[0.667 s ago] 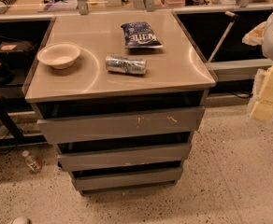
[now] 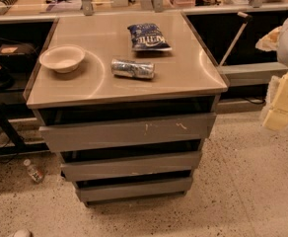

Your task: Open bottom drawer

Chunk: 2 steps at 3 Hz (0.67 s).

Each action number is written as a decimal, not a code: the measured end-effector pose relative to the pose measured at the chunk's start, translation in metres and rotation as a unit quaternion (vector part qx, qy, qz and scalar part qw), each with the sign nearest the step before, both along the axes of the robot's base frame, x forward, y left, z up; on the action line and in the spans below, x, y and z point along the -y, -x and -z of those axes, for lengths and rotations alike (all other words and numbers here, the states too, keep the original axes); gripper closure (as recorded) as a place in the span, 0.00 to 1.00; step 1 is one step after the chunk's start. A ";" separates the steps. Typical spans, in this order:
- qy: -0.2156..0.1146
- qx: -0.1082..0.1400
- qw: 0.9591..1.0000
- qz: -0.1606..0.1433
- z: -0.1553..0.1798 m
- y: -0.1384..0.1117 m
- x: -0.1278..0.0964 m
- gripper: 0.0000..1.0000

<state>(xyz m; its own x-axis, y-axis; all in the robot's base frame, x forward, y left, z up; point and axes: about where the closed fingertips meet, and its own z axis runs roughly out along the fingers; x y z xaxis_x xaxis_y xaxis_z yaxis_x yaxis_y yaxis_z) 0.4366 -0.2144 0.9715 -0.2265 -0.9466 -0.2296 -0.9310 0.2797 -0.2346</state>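
Bottom drawer [image 2: 134,187] closed; claw [image 2: 283,101] at right edge, raised, well apart from cabinet [image 2: 188,78]; grip open.

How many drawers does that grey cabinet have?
3, stacked: the top drawer under the countertop, the middle drawer below it, the bottom drawer lowest. None looks hidden. The gripper hangs at the right edge, away from them.

Bottom drawer [image 2: 134,189]: grey matt metal. Counter [image 2: 183,73]: smooth metal, soft sheen. Can [image 2: 132,68]: shiny metal. End effector [image 2: 282,105], right edge: pale matt plastic.
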 end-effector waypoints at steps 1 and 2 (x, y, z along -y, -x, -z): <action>-0.024 0.010 1.000 -0.011 0.003 0.014 -0.018 0.00; -0.083 0.014 0.996 -0.043 0.033 0.043 -0.079 0.00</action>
<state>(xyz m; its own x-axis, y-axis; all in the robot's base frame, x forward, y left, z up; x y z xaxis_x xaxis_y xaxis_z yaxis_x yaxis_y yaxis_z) 0.3940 -0.1353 0.9386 -0.1382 -0.9109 -0.3888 -0.9468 0.2368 -0.2181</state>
